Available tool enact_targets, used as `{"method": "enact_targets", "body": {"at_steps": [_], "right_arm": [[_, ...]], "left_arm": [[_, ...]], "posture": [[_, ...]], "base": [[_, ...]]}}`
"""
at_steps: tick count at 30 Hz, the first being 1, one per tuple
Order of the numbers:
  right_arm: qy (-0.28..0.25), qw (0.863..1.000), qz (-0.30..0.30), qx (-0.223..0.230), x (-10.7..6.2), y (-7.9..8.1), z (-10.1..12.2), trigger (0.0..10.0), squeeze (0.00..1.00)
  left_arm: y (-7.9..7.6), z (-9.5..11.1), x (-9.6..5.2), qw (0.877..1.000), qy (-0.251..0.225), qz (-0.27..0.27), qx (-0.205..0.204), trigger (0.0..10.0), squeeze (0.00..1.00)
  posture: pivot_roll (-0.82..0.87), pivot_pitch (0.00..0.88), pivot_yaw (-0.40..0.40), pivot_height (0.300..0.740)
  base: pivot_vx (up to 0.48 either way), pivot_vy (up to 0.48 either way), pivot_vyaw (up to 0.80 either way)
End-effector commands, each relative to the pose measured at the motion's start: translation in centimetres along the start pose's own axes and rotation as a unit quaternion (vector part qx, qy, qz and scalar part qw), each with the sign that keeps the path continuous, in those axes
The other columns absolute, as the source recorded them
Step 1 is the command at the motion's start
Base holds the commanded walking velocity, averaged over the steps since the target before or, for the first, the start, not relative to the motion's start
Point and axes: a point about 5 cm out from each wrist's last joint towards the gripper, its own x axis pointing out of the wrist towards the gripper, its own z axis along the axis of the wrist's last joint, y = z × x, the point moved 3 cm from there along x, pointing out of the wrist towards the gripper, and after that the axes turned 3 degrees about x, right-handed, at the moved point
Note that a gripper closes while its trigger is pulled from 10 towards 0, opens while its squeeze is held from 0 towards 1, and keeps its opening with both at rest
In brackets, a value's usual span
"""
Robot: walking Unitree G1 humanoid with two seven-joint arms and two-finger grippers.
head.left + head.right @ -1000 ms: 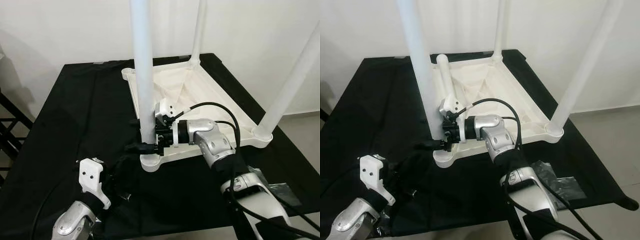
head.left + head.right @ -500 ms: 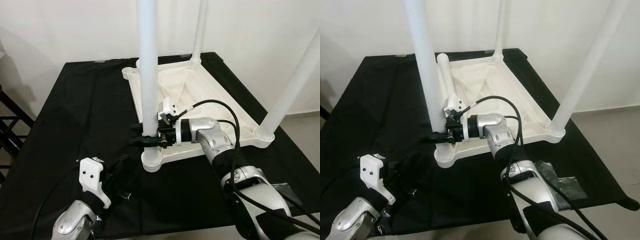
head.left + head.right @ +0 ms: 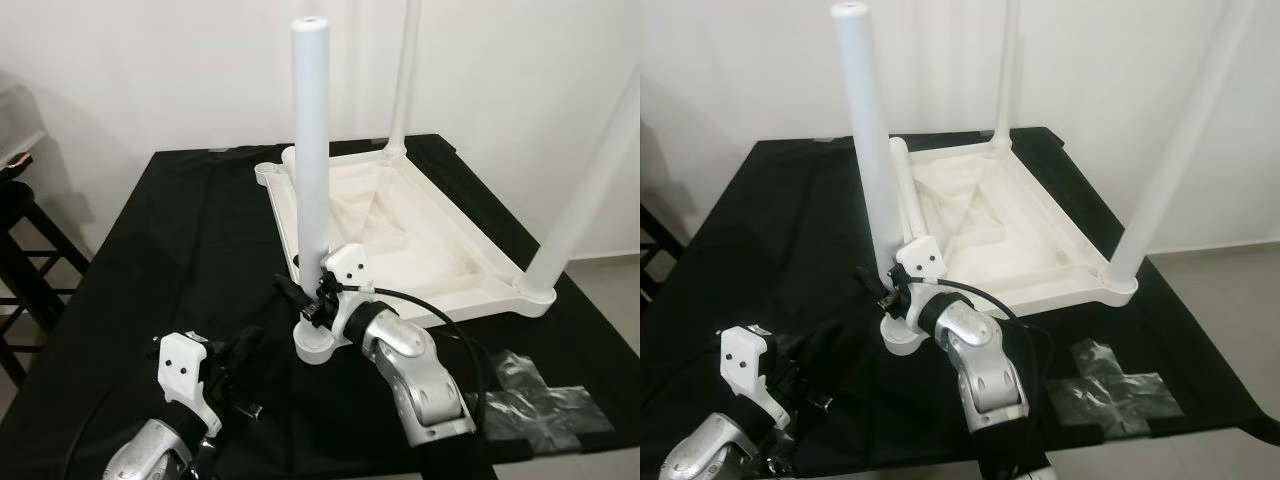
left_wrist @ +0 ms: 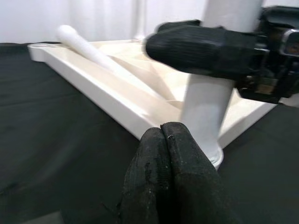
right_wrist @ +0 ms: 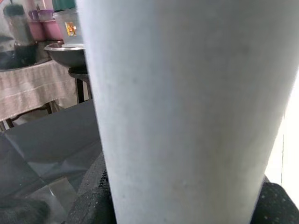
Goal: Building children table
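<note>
Right tool (image 3: 305, 305) is clamped low on the near-left leg (image 3: 311, 160), upright in the corner socket of the upside-down tabletop (image 3: 470, 262) on the black counter (image 3: 170, 250), so I'd keep it dead vertical while seating it; left tool (image 4: 163, 154) sits pinched together nearby.

white table legs (image 3: 312, 150) | cream-white tabletop (image 3: 455, 262) | plain black cloth (image 3: 180, 260) | silver arms, black gripper fingers (image 4: 187, 44) | clear plastic bag (image 3: 535, 395)

- I count one upturned white tabletop (image 3: 420, 225).
- On the tabletop, three legs stand (image 3: 312, 150) upright.
- One loose leg (image 3: 908, 190) lies inside the tabletop.
- One crumpled plastic bag (image 3: 535, 395) lies beside the tabletop.
</note>
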Motion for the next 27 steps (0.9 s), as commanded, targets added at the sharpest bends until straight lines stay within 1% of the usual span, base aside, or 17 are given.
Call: {"method": "enact_targets", "body": {"at_steps": [1,2,3,4,12,13,14,15,16,17,18,19,20,23,24,25,27], "right_arm": [[0.081,0.996,-0.021,0.038,-0.7,-0.4,-4.4,3.6,0.00],[0.081,0.996,-0.021,0.038,-0.7,-0.4,-4.4,3.6,0.00],[0.073,0.996,-0.019,0.041,-0.4,-0.4,-4.1,10.0,0.00],[0.064,0.997,-0.011,0.046,-0.1,-0.3,-3.4,10.0,1.00],[0.053,0.997,-0.004,0.054,-0.1,0.0,-2.1,10.0,1.00],[0.035,0.995,0.078,0.056,0.5,0.3,-0.7,10.0,1.00],[0.032,0.983,0.178,0.033,0.6,1.0,0.2,10.0,1.00],[0.032,0.983,0.178,0.033,0.6,1.0,0.2,10.0,1.00],[0.038,0.965,0.260,0.004,0.6,1.2,0.8,10.0,0.00],[0.038,0.965,0.260,0.004,0.6,1.2,0.8,10.0,0.00],[0.049,0.948,0.316,-0.008,0.6,1.2,1.1,10.0,0.00],[0.049,0.948,0.316,-0.008,0.6,1.2,1.1,10.0,0.00],[0.059,0.938,0.340,-0.017,0.8,0.9,1.3,10.0,0.00],[0.061,0.933,0.356,-0.009,1.3,0.3,1.7,10.0,0.00],[0.062,0.932,0.358,-0.001,1.4,0.1,1.8,6.4,0.00],[0.065,0.933,0.354,0.006,1.6,-0.1,1.8,0.0,0.00],[0.069,0.934,0.350,0.010,1.6,-0.4,1.7,0.0,0.00]], "left_arm": [[0.3,-0.1,-0.2,1.000,0.007,0.003,0.003,10.0,0.00],[0.3,-0.1,-0.2,1.000,0.007,0.003,0.003,10.0,0.00],[0.3,-0.1,-0.2,1.000,0.007,0.006,0.005,10.0,0.00],[0.4,-0.1,-0.2,1.000,0.006,0.007,0.005,10.0,0.00],[0.4,-0.1,-0.1,1.000,0.006,0.006,0.005,10.0,0.00],[0.3,-0.1,0.0,1.000,0.005,0.005,0.004,10.0,0.00],[0.3,-0.1,0.1,1.000,0.005,0.005,0.004,10.0,0.00],[0.3,-0.1,0.1,1.000,0.005,0.005,0.004,10.0,0.00],[0.3,-0.1,0.2,1.000,0.004,0.006,0.004,10.0,0.00],[0.3,-0.1,0.2,1.000,0.004,0.006,0.004,10.0,0.00],[0.3,-0.1,0.2,1.000,0.004,0.006,0.005,10.0,0.00],[0.3,-0.1,0.2,1.000,0.004,0.006,0.005,10.0,0.00],[0.3,-0.1,0.2,1.000,0.004,0.007,0.005,10.0,0.00],[0.3,-0.2,0.3,1.000,0.004,0.007,0.006,10.0,0.00],[0.3,-0.2,0.3,1.000,0.005,0.007,0.006,10.0,0.00],[0.3,-0.2,0.3,1.000,0.005,0.007,0.006,10.0,0.00],[0.3,-0.2,0.3,1.000,0.005,0.007,0.006,10.0,0.00]], "posture": [[0.01,0.086,0.023,0.740],[0.01,0.086,0.023,0.740],[0.01,0.086,0.022,0.740],[0.01,0.085,0.022,0.740],[0.01,0.082,0.020,0.740],[0.01,0.077,0.017,0.740],[0.01,0.075,0.014,0.740],[0.01,0.075,0.014,0.740],[0.02,0.074,0.013,0.740],[0.02,0.074,0.013,0.740],[0.02,0.072,0.012,0.740],[0.02,0.072,0.012,0.740],[0.03,0.070,0.012,0.740],[0.03,0.066,0.013,0.740],[0.03,0.066,0.014,0.740],[0.03,0.066,0.012,0.740],[0.03,0.067,0.012,0.740]], "base": [[0.000,0.000,0.00],[0.000,0.000,0.00],[0.000,0.000,0.00],[0.000,0.000,0.00],[0.000,0.000,0.00],[0.000,0.000,0.00],[0.000,0.000,0.00],[0.000,0.000,0.00],[0.000,0.000,0.00],[0.000,0.000,0.00],[0.000,0.000,0.00],[0.000,0.000,0.00],[0.000,0.000,0.00],[0.000,0.000,0.00],[0.000,0.000,0.00],[0.000,0.000,0.00],[0.000,0.000,0.00]]}}
